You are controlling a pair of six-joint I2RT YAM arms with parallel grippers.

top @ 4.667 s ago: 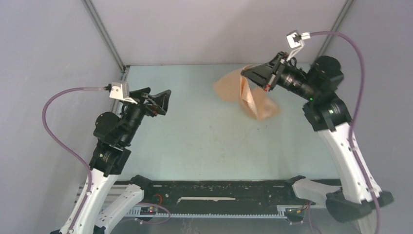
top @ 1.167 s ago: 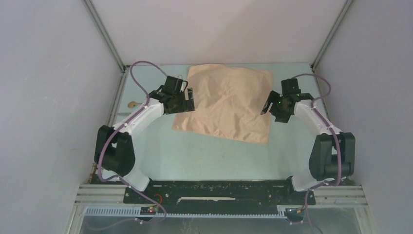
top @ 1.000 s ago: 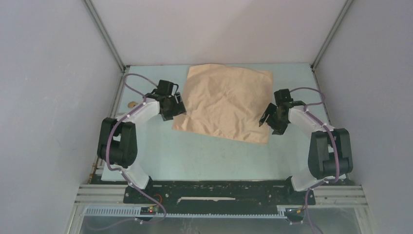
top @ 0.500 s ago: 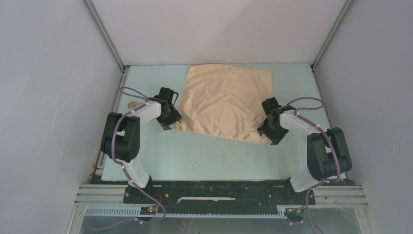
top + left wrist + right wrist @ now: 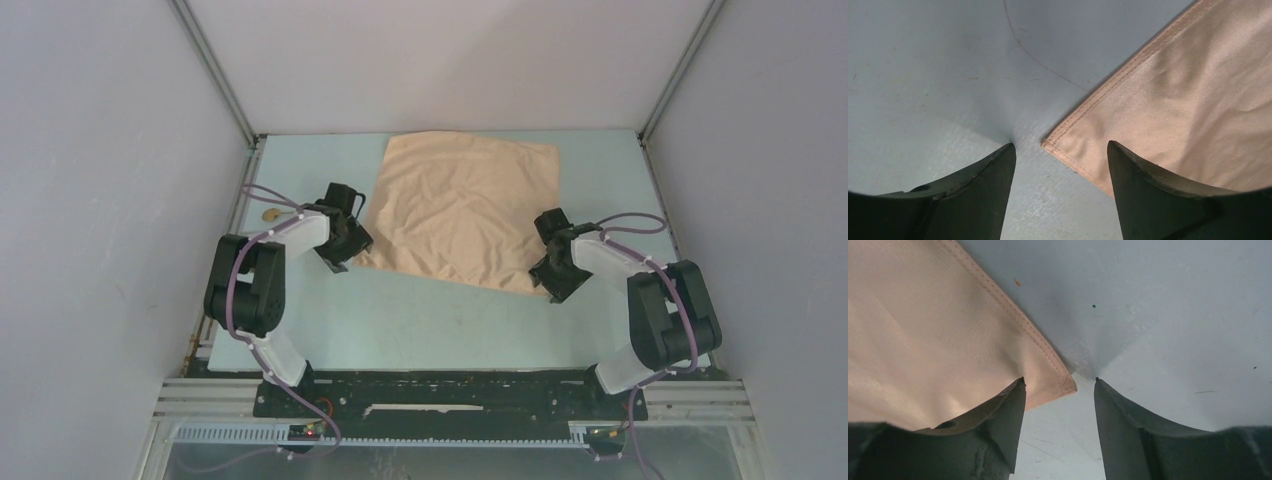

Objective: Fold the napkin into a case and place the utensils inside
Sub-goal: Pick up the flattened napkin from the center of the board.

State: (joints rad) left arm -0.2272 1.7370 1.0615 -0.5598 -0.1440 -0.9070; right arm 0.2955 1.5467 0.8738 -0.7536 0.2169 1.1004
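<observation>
Top external view: we see the napkin [image 5: 465,205] spread flat toward the far side of the table [image 5: 420,320]. It looks light, soft and creased.

Left wrist view: our left tool [image 5: 1060,145] gapes astride the near-left hemmed corner.

Right wrist view: our right tool [image 5: 1059,380] gapes over the near-right corner.

We judge the stitched corners the surest hold, since thin cloth sags and slips.

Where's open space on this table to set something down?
The wide near strip of table between the napkin and the arm bases is bare. Crowded: the napkin's two near corners, where the left gripper and right gripper sit.
</observation>
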